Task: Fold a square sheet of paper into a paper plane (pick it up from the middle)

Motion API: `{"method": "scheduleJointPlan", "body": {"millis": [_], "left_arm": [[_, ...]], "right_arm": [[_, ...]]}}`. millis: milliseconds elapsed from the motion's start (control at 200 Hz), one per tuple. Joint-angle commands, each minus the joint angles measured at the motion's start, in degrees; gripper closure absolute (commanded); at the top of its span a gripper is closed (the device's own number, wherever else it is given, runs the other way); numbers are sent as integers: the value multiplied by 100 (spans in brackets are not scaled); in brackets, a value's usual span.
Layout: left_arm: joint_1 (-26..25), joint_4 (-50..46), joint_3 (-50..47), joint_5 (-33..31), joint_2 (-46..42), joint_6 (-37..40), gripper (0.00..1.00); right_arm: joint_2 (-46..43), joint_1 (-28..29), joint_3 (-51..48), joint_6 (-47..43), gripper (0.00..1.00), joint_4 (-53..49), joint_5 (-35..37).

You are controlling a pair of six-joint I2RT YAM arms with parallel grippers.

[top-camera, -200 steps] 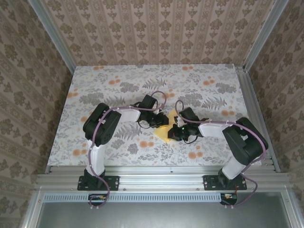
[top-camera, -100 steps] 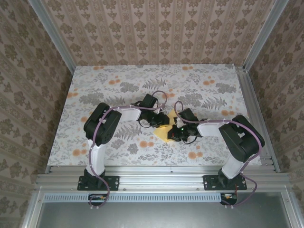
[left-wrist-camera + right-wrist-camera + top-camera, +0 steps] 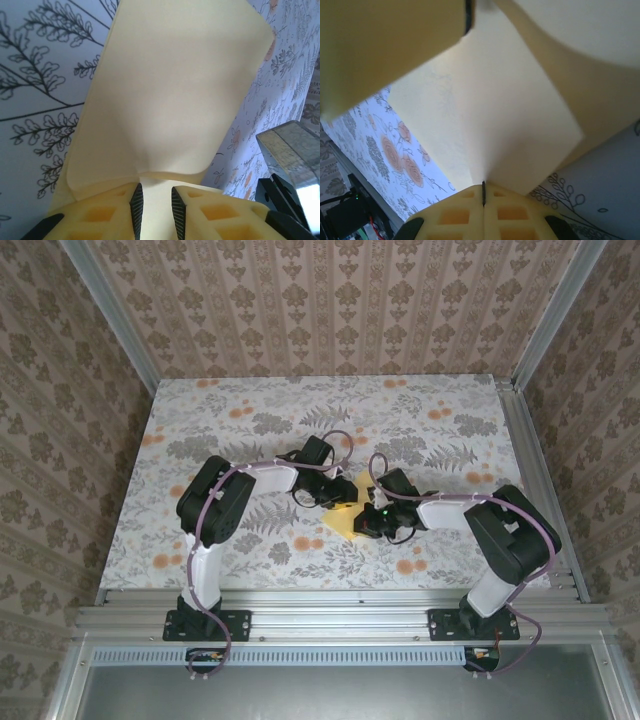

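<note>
The pale-yellow square sheet of paper (image 3: 345, 524) lies partly folded at the table's middle, between both grippers. In the left wrist view a flap of the sheet (image 3: 175, 90) stands up in front of my left gripper (image 3: 155, 189). Its jaws stand apart, and a lower layer of paper shows in the gap. In the right wrist view my right gripper (image 3: 483, 186) is shut on the sheet (image 3: 510, 130), pinching it at a crease that runs away from the fingertips. Seen from above, the left gripper (image 3: 340, 498) and right gripper (image 3: 368, 520) almost touch over the paper.
A flower-print cloth (image 3: 250, 410) covers the table. Patterned walls close in the back and both sides. An aluminium rail (image 3: 330, 620) runs along the near edge. The other arm's dark body (image 3: 287, 200) sits close on the right of the left wrist view.
My left gripper's jaws have come apart from the paper. The right gripper stays pinched on the sheet, and its arm has shifted slightly.
</note>
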Motion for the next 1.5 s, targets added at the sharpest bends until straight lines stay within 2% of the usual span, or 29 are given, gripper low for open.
{"method": "scheduleJointPlan", "body": {"millis": [0,410,1055,1270,1290,1495], "left_arm": [[37,-365,143,-29,-88,194,66],[124,-720,380,-217,259,576,65],[618,-823,910,-218,581,695,64],[558,-874,725,-218,-25,658,63],[541,-879,681,-400,-124,656,63],[332,-845,97,-803,-1081,442,63]], "right_arm": [[161,2,-140,-56,95,-67,94],[101,45,-307,-149,95,-171,163],[149,72,-343,-351,96,-453,245],[0,72,-300,-181,95,-192,56],[-18,76,-291,-176,95,-175,48],[-275,50,-289,47,91,174,-99]]}}
